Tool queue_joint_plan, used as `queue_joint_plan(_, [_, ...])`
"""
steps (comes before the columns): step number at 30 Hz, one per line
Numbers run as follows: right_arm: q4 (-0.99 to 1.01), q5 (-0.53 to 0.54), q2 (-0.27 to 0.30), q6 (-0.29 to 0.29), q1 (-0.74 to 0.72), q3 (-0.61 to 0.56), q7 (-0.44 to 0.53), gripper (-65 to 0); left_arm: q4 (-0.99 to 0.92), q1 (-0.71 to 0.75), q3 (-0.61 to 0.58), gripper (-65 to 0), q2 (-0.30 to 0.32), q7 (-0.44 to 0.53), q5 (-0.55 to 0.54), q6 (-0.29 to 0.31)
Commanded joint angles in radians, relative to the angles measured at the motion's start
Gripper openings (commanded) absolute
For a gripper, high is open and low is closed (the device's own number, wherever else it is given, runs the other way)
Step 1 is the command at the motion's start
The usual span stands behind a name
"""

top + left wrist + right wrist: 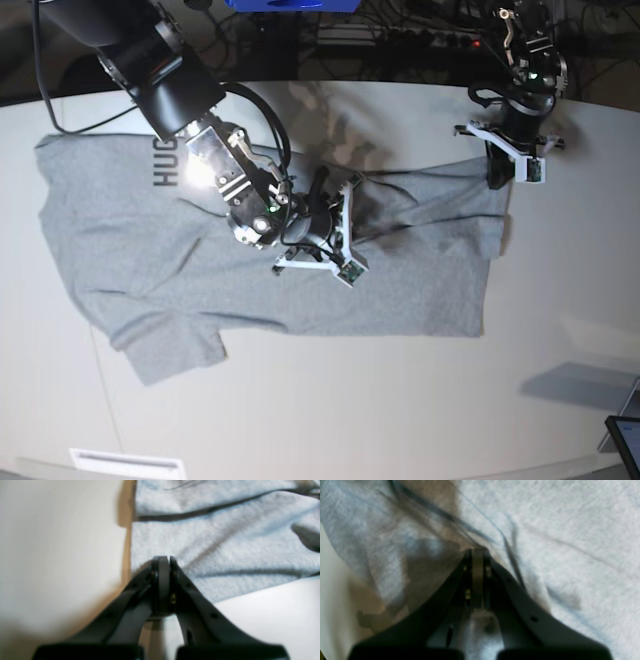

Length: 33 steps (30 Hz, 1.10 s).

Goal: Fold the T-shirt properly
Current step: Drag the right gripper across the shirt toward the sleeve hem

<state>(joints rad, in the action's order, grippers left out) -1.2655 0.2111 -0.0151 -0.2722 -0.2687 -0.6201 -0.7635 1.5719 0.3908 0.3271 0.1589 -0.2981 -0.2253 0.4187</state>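
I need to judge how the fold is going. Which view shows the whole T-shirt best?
The base view: the T-shirt lies spread across the table, outline visible. The left wrist view shows one edge by the left gripper; the right wrist view only blurred cloth.

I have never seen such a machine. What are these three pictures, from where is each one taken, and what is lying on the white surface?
You see a robot with two arms working over a white table. The base picture looks down from above on everything. The other two pictures come from small cameras mounted on the wrists, so each looks along its own pincer.

A grey T-shirt lies spread on the table, with black letters showing near one end. The robot is meant to fold it.

The left pincer is on the right side of the overhead picture, at a corner of the shirt. In its wrist picture it is shut at the cloth's edge; it seems to pinch the fabric, but blur hides this.

The right pincer is near the middle of the shirt, also shut, with cloth bunched around its tip.
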Motion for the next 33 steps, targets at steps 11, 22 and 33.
queue_joint_plan(11, [-0.01, -0.028, 0.008, 0.015, -0.024, 0.001, -0.054, -65.0, -0.054, -0.037, 0.007, -65.0, 0.054, -0.06, 0.039, -0.031])
queue_joint_plan(22, [-0.039, -0.028, 0.008, 0.015, -0.063, 0.006, -0.138, -65.0, -0.077, -0.034, 0.007, -65.0, 0.052, -0.059, 0.039, -0.03])
queue_joint_plan(33, [-0.425, -0.031, 0.007, 0.024, -0.057, 0.061, -0.353, -65.0, -0.071, -0.029, 0.007, -65.0, 0.051, -0.059, 0.039, -0.027])
